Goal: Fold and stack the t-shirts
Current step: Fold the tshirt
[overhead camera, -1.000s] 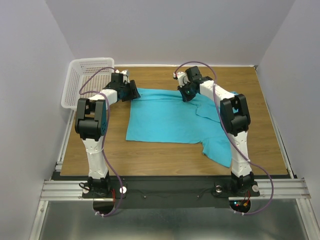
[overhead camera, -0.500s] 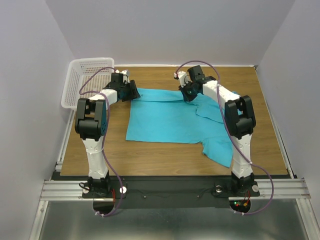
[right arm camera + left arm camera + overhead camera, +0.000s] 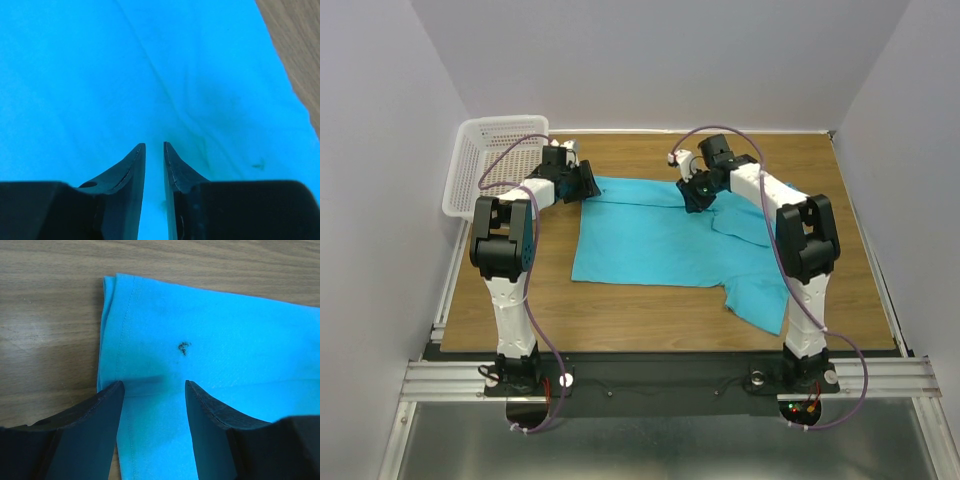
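One turquoise t-shirt (image 3: 650, 235) lies spread on the wooden table, with a sleeve trailing off at the near right. My left gripper (image 3: 588, 183) sits low at the shirt's far left corner. In the left wrist view it (image 3: 154, 385) is open, its fingers straddling the hemmed edge of the t-shirt (image 3: 210, 335), which has a small dark speck on it. My right gripper (image 3: 697, 194) hovers over the shirt's far edge near the middle. In the right wrist view it (image 3: 154, 145) shows a narrow gap between the jaws, with only the flat blue t-shirt (image 3: 100, 75) beneath.
A white mesh basket (image 3: 480, 165) stands tilted at the far left against the wall, just beyond the left arm. Bare wood (image 3: 650, 320) runs along the near side of the shirt. Grey walls close in the left, right and back.
The right gripper's jaws have parted from shut to a narrow gap, and its arm has shifted slightly to the right. The left arm and the shirt have stayed put.
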